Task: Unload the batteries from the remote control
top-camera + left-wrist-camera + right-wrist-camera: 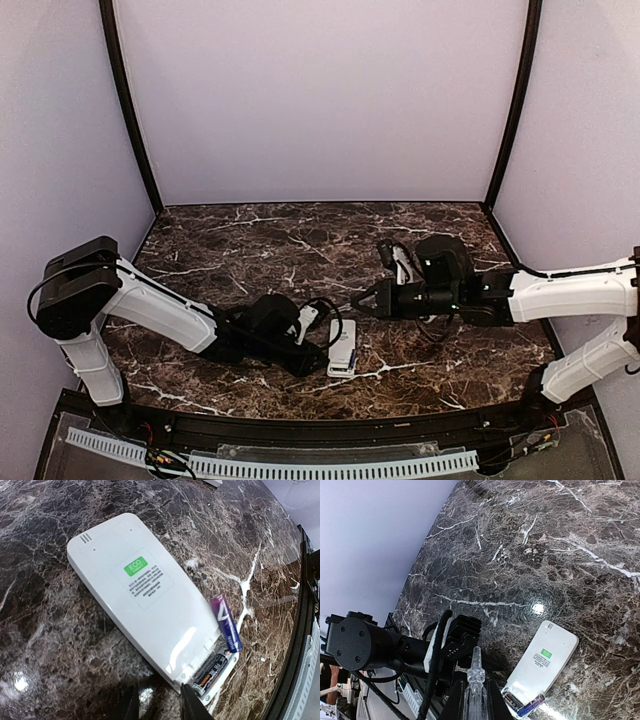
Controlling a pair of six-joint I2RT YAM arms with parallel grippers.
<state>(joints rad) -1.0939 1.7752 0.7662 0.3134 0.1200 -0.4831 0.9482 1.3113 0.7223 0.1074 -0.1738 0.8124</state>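
The white remote control (140, 595) lies back-up on the marble, its battery bay uncovered at the near end; it also shows in the top view (343, 348) and the right wrist view (542, 662). One purple battery (226, 622) sits tilted, lifted partly out along the bay's edge. A dark battery (210, 669) still lies seated in the bay. My left gripper (160, 707) is open at the remote's near corner, with nothing between its fingers; one finger (192, 705) touches that corner. My right gripper (475, 692) is shut on a clear plastic tool (476, 670), hovering above and right of the remote.
A small white piece (214, 482) lies just past the remote at the frame's top edge. The table's black front rail (300, 630) runs close beside the remote's open end. The left arm and its cable (432, 670) lie left of the right gripper.
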